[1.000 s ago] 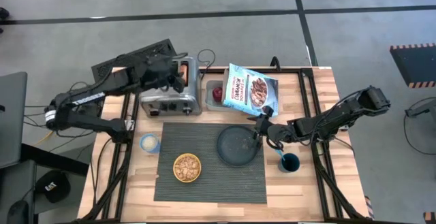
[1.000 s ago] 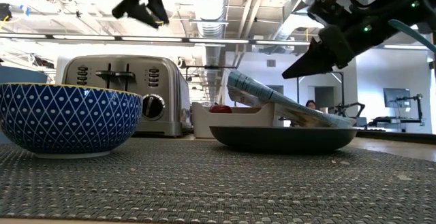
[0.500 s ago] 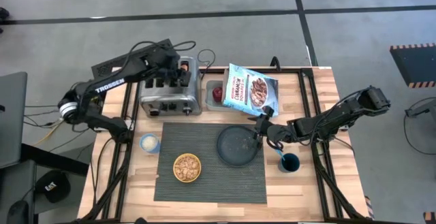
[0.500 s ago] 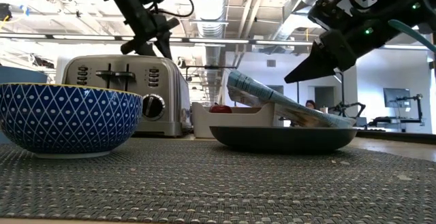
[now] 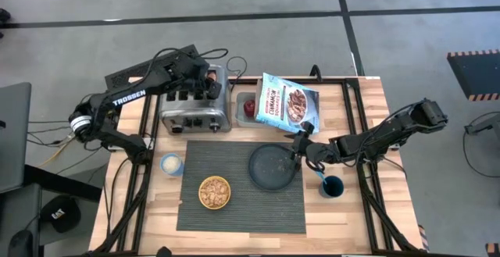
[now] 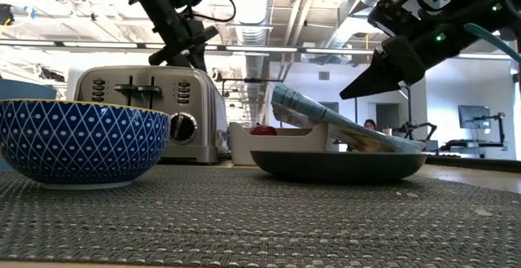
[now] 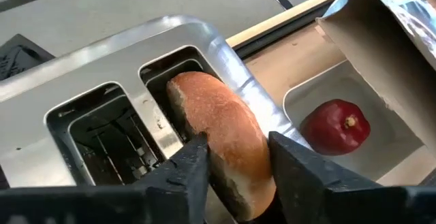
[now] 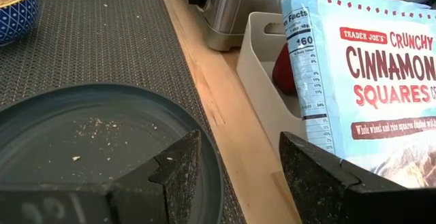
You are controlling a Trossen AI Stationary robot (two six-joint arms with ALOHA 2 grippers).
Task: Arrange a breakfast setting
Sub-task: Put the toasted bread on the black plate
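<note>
A browned bagel (image 7: pixel 221 125) stands on edge in a slot of the steel toaster (image 5: pixel 195 110) at the table's far left. My left gripper (image 7: pixel 235 166) is above that slot (image 5: pixel 209 81), shut on the bagel. My right gripper (image 5: pixel 299 149) hangs open over the right rim of the dark round plate (image 5: pixel 273 167), nothing between its fingers (image 8: pixel 178 166). The plate and a yellow-lined bowl (image 5: pixel 214 192) of cereal rest on the dark ribbed placemat (image 5: pixel 242 210). The red apple (image 7: pixel 335 125) lies in a white tray. The dark blue cup (image 5: pixel 332 187) stands right of the mat. My left gripper pinches the part of the bagel that sticks up out of the slot (image 7: pixel 238 149), one finger on each broad face. The fingers (image 7: pixel 187 166) slant down onto it from the table's left. The bagel stands upright, its lower part still down in the toaster.
The blue cinnamon cereal box (image 5: pixel 287 103) leans over the white tray (image 5: pixel 244 101) just behind the plate and close to my right gripper. A small pale cup (image 5: pixel 171 164) stands left of the mat. Black rails run along both table sides.
My left gripper has swung toward the table's right along the toaster top and come down onto the bagel's slot, tipping further downward; in the last half second it has hardly moved. The right arm has kept still.
</note>
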